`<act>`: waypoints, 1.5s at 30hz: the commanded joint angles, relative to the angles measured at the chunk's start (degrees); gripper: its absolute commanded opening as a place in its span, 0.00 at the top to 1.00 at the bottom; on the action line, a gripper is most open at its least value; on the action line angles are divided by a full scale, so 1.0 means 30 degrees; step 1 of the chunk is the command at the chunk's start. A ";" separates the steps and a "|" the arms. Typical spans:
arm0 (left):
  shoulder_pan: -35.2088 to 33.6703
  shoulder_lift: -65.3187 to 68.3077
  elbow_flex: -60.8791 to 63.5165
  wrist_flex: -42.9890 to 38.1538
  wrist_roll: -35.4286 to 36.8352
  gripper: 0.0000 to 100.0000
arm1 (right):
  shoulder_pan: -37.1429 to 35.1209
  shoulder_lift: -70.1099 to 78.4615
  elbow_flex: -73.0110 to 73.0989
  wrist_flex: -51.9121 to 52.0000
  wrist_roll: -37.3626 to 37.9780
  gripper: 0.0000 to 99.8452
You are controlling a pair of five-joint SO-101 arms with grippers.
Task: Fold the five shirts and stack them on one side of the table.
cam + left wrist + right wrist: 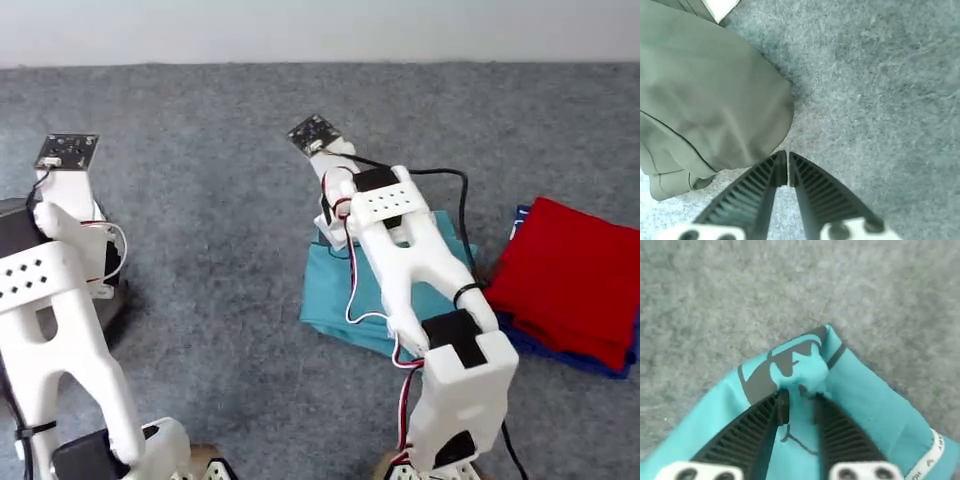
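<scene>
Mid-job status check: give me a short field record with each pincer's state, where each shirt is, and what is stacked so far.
left pincer: shut, empty, over bare table beside the grey shirt
right pincer: slightly open, closing at the edge of the teal shirt
teal shirt position: on the table under the right arm, not on the stack
stack: red shirt, folded, on top of the blue shirt, on the right arm's side of the table
shirts visible: four (grey, teal, red, blue)
not yet stacked: grey, teal
</scene>
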 commanded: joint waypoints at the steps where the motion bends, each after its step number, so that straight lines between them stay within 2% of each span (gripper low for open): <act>1: -0.0059 -0.0410 -0.0073 0.0264 -0.0147 0.99 | -0.0103 -0.0103 -0.0205 -0.0366 0.1026 0.98; 7: -0.0059 -0.0410 -0.0044 0.0264 -0.0147 0.99 | -0.0484 -0.0015 -0.1846 -0.0249 0.2520 0.99; 12: -0.0059 -0.0410 -0.0044 0.0264 -0.0147 0.99 | -0.1480 0.0044 -0.3634 -0.0454 0.4747 0.99; 16: -0.0059 -0.0381 -0.0044 0.0264 -0.0147 0.99 | -0.1714 0.0689 -0.3780 -0.1216 0.5304 0.98; 18: -0.0059 -0.0381 -0.0044 0.0264 -0.0147 0.99 | -0.1656 0.1040 -0.3985 -0.0923 0.5275 0.95; 20: -0.0059 -0.0381 0.0190 0.0234 -0.0147 0.99 | -0.1480 0.1070 -0.4278 0.0073 0.5245 0.87; 22: -0.0059 -0.0381 0.0835 -0.0117 -0.0147 0.99 | -0.1333 0.0894 -0.5011 0.1509 0.4220 0.78; 24: -0.0059 -0.0410 0.1568 -0.0498 -0.0147 0.99 | -0.1216 0.0747 -0.6095 0.2945 0.2462 0.74; 29: -0.0059 -0.0498 0.2183 -0.0967 -0.0147 0.99 | 0.0249 0.0835 -0.8703 0.6256 0.0733 0.74; 35: -0.0059 -0.0410 0.2183 -0.1524 -0.0176 0.99 | 0.3267 0.0835 -1.0051 0.7839 -0.4864 0.74; 42: 0.0000 -0.0410 0.2212 -0.2608 -0.0176 0.99 | 0.4996 0.1099 -1.0022 0.8777 -0.7590 0.74; 45: 0.0000 -0.0410 0.2212 -0.2696 -0.0176 0.99 | 0.5407 0.2066 -1.0139 0.8689 -0.7941 0.76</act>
